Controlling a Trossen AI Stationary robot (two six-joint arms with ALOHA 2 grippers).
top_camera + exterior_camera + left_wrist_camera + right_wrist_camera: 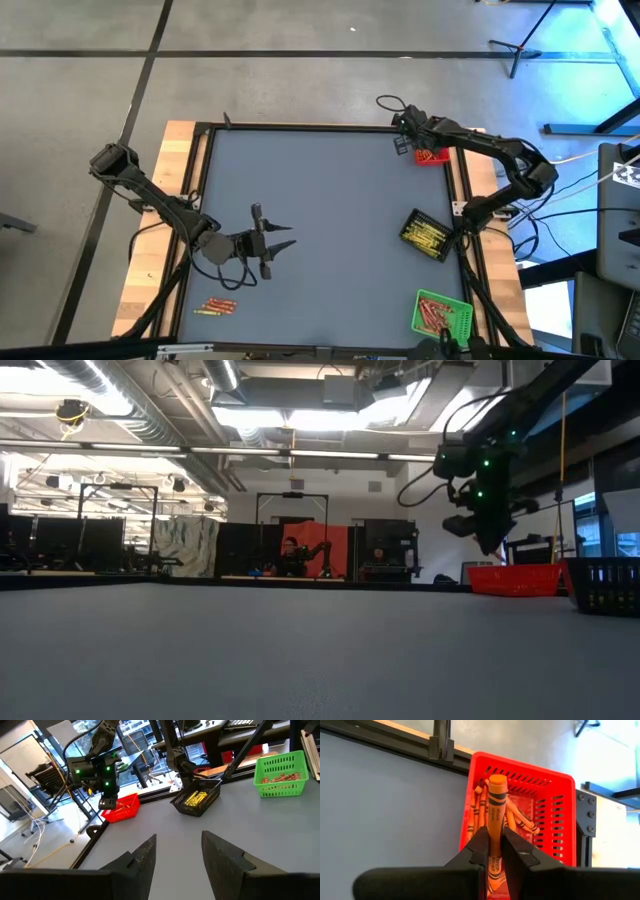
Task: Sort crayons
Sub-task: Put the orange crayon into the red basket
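Note:
My right gripper (494, 834) hangs over the red tray (560, 815) at the table's far right corner, shut on an orange crayon (496, 800). Several orange crayons (479, 812) lie in that tray. A few loose red, orange and yellow crayons (215, 307) lie flat on the table near its front left. My left gripper (272, 243) stands open above the table's left half, level, with nothing between its fingers (145, 857). My right gripper pinches the orange crayon between its two fingers, on the wrapped shaft (495, 827) toward one end. The crayon lies across the fingers and its other end (497, 782) sticks out past the fingertips. The fingers slant down from above. The crayon is lifted clear above the red tray.
A black tray (425, 235) with yellow crayons stands at the right edge, and a green tray (440, 312) with red crayons at the front right corner. A dark frame (300, 127) runs round the grey table top.

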